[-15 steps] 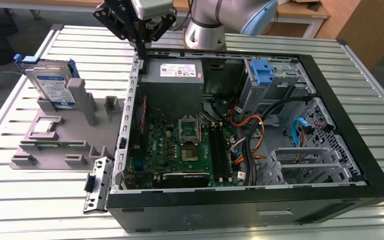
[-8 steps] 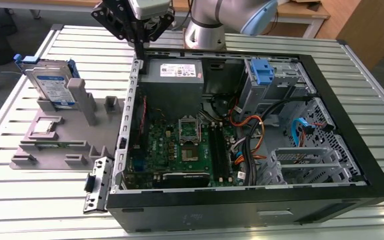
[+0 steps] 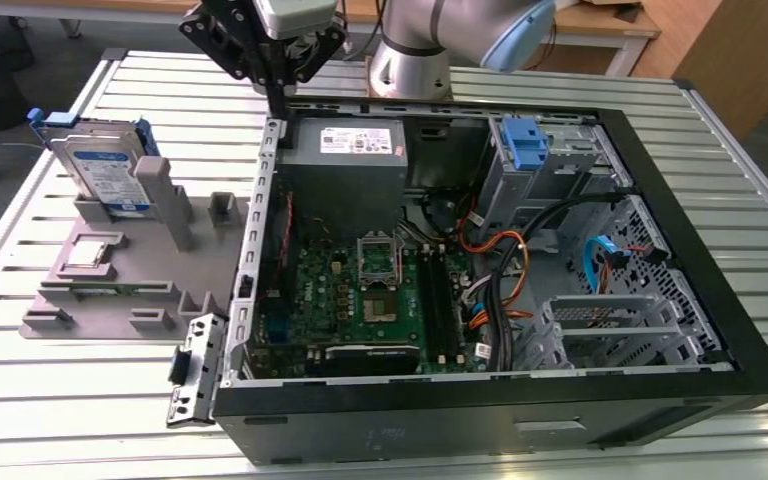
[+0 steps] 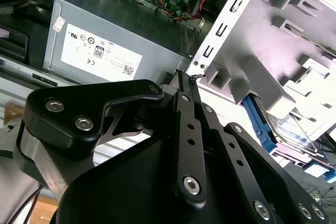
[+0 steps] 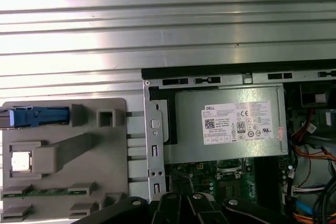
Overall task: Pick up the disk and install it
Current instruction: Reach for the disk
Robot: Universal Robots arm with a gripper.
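End effector [image 3: 281, 98]: black, fingers closed tip to tip, nothing held; second wrist view [image 4: 184, 77] shows the same.
Pos.: raised over rear edge of open case [image 3: 704, 300], at the corner next to the PSU [image 3: 344, 150]. Exterior view shows no contact w/ either.
First wrist view: PSU [image 5: 231, 124] sits just beyond the fingers [image 5: 173, 203], label face up.

Disk [image 3: 101, 170]: not gripped. Stands on edge in a slot at far end of the grey fixture [image 3: 157, 262], outside the case, on the desk [image 3: 37, 430].
Rel. to end effector: toward the exterior view's left, lower, well apart.
Its blue rails show in both wrist views [image 5: 37, 116] [image 4: 258, 121].

Chip [image 3: 87, 252]: flat in the fixture, nearer the camera than the disk.
Motherboard [image 3: 357, 290]: exposed in the case floor.
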